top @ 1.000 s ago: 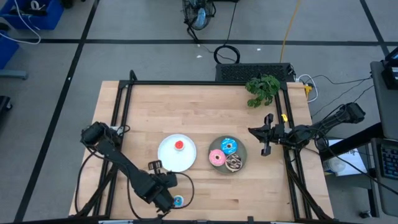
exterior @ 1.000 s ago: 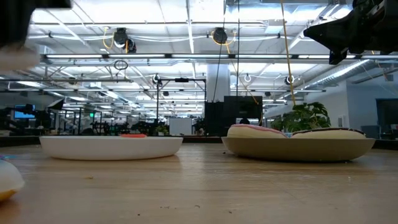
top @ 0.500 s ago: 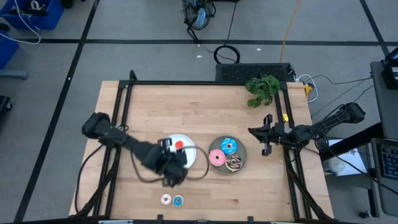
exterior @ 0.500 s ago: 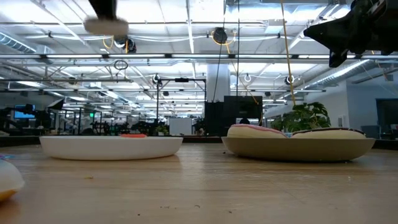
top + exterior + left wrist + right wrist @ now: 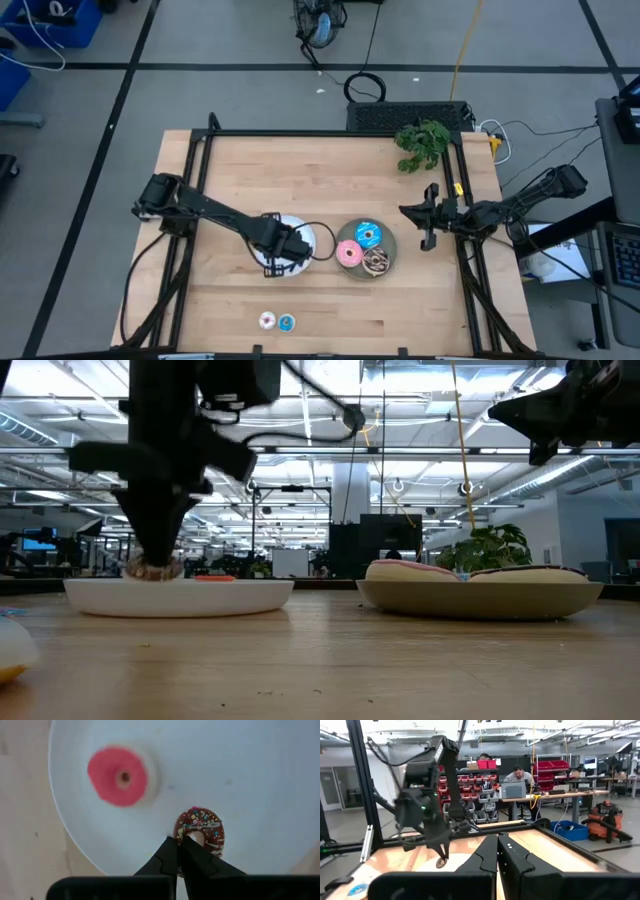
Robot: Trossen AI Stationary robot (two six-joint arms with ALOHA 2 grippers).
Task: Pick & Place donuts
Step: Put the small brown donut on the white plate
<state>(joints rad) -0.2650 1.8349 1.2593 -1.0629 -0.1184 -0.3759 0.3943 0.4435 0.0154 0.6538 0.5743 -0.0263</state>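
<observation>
My left gripper is shut on the tiny brown sprinkled donut over the round white plate, where the tiny red donut lies flat. In the low view the left gripper hangs the brown donut just above the white plate's rim. The tiny pink-white donut and the tiny blue donut lie on the table near its near edge. The blue, pink and brown larger donuts lie on the grey plate. My right gripper waits shut by the table's right edge. My left gripper pinches the tiny brown donut by one side of its ring between the two fingertips, coming from above and pointing down. The donut lies about level below the fingers, over the white plate near its rim. Whether it touches the plate I cannot tell.
A green plant sprig lies at the far right corner of the table. A black frame runs along the table's edges. Bare wood lies between the plates and the far edge, and right of the two tiny donuts.
My left gripper, shut on the brown tiny donut, rose from beside the two tiny donuts at the near edge. It swung toward the far edge over the white plate and came down close to the plate. The donut went with it. The right arm kept still.
</observation>
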